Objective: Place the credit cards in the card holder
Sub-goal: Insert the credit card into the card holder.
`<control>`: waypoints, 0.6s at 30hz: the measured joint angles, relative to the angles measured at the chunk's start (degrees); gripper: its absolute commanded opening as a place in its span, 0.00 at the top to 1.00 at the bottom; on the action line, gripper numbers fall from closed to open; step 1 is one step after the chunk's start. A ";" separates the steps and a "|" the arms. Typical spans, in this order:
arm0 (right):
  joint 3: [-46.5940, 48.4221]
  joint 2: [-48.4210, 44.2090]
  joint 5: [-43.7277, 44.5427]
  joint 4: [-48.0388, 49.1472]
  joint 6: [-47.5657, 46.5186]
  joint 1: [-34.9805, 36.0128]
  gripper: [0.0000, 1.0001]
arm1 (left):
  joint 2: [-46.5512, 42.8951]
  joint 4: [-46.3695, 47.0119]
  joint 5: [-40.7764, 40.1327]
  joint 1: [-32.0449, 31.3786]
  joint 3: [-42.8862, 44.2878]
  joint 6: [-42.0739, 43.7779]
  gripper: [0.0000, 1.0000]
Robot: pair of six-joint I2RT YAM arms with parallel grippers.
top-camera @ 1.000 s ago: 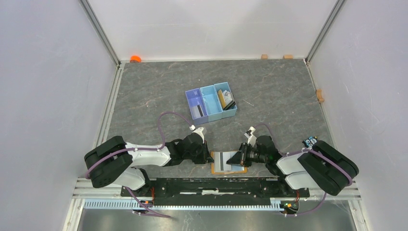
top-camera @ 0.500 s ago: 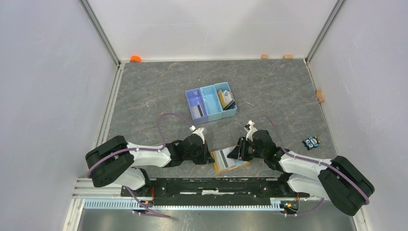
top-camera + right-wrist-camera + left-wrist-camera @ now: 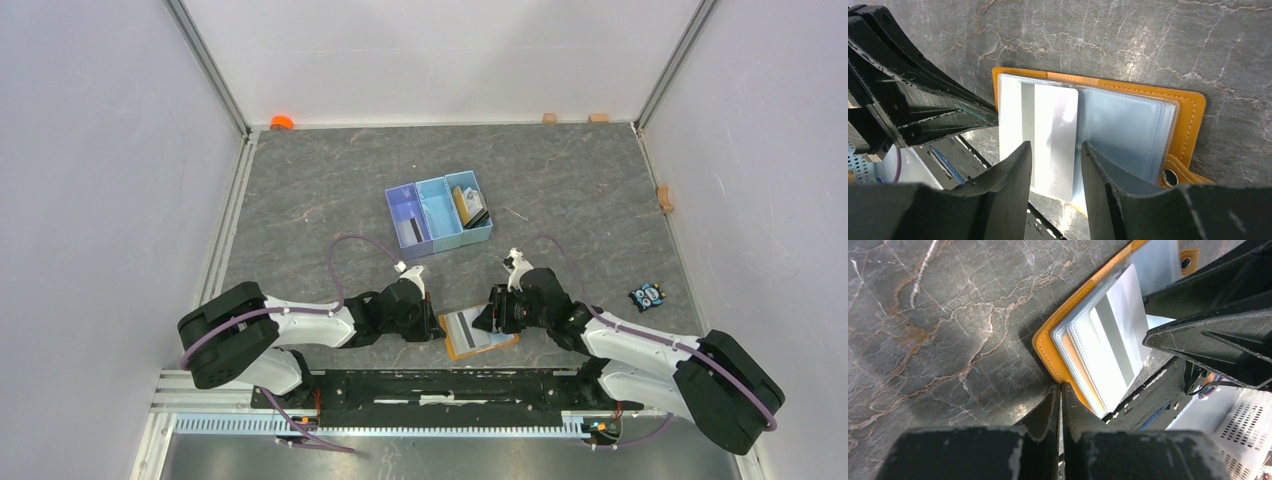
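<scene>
Near the tabletop's near edge, between the two arms, the card holder (image 3: 482,335) is lying open, its orange cover down and its clear sleeves facing up. A grey card (image 3: 1053,120) is sitting in the half toward the left arm. At the holder's left orange rim, the left gripper (image 3: 1059,390) is resting with its fingers pressed together, gripping nothing. Over the grey card, the right gripper (image 3: 1054,150) is hovering with its jaws apart; whether it touches the card cannot be told. Toward the tabletop's middle, a blue tray (image 3: 438,208) is holding more cards (image 3: 470,205) in its right compartment and a whitish-grey card with a black stripe (image 3: 408,230) in its left. Near the right edge, a small gadget (image 3: 647,296) is lying.
</scene>
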 measured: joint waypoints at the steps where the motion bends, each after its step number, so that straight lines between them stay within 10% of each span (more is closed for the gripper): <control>1: 0.15 0.00 0.13 -0.26 -0.17 0.42 0.53 | 0.00 0.00 0.00 0.00 0.00 0.00 0.98; 18: 7.98 5.77 5.07 -6.10 -2.03 9.79 0.42 | 0.04 0.07 0.02 0.00 0.00 -0.02 0.98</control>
